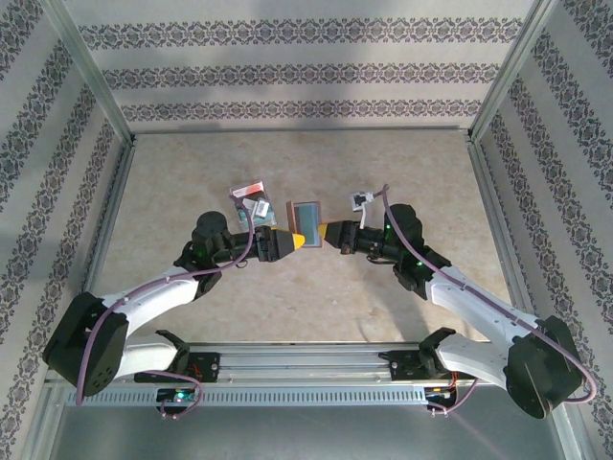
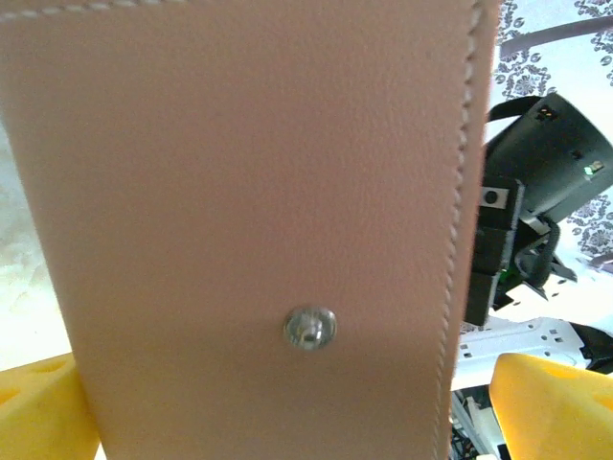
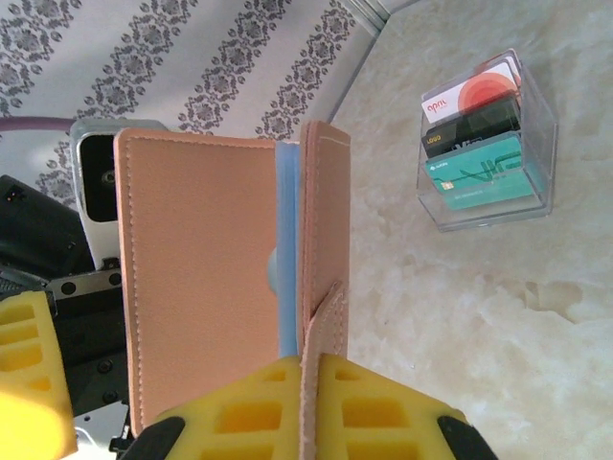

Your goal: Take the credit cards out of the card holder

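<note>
The tan leather card holder (image 1: 308, 213) is held up over the table's middle, folded open, with its grey-blue inside facing up. My right gripper (image 3: 316, 393) is shut on the holder's strap, and the holder's (image 3: 201, 278) two leaves rise in front of it. My left gripper (image 2: 297, 412) is open. Its yellow fingertips (image 2: 551, 402) stand wide on either side of one tan leaf (image 2: 249, 192), which has a metal snap stud (image 2: 309, 328). In the top view the left gripper (image 1: 298, 240) and right gripper (image 1: 332, 233) face each other at the holder. The credit cards in the holder are hidden.
A clear plastic box (image 3: 484, 144) on the table holds a red-orange, a black and a teal card; from above the box (image 1: 251, 199) lies just left of the holder. The small white and black object (image 1: 359, 200) to the holder's right is the camera on my right arm. Patterned walls enclose the table.
</note>
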### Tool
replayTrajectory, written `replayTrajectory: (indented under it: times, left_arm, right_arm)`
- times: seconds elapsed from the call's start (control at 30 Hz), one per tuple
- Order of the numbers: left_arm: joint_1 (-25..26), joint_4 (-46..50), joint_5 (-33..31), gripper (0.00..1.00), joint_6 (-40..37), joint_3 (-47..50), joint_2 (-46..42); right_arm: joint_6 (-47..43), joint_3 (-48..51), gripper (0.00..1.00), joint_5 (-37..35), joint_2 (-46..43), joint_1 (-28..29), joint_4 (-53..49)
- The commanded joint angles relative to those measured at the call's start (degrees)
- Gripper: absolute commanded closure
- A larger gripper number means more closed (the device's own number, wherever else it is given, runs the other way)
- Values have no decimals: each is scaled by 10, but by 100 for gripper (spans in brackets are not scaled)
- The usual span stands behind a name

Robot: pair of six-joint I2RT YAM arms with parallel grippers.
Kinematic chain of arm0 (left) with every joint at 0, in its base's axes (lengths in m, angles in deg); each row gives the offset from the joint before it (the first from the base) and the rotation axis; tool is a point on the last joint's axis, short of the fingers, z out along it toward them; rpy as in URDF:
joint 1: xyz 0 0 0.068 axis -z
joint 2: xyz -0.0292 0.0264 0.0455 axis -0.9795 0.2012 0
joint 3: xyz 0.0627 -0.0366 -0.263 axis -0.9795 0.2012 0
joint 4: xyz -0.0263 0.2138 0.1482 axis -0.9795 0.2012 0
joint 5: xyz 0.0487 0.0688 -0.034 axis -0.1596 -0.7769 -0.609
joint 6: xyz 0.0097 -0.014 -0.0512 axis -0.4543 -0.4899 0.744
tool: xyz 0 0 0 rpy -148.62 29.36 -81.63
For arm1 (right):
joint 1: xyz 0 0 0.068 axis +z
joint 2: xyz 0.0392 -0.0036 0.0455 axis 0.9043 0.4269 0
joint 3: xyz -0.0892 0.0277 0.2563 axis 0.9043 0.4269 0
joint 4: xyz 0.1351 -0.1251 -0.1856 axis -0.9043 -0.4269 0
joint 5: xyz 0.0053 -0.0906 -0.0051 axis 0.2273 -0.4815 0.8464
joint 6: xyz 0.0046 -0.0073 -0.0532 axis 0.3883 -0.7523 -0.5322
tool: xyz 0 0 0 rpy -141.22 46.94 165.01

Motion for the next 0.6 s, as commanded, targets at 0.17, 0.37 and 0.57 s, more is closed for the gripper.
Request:
replayTrajectory:
  times: [0.17,0.37,0.57]
  left_arm:
    - [13,-8,-16,1,-10,-26,26]
    - [13,20,-35,0,-23,-26,33]
    - [14,45,-39,21,-32,-25,36]
  right_arm:
    - [-48,-55,100,-49,-9,22,-84]
    - [-54,-70,100,-67,-16,23,-117]
    - [-59,-83,100,-80,-24,25,-145]
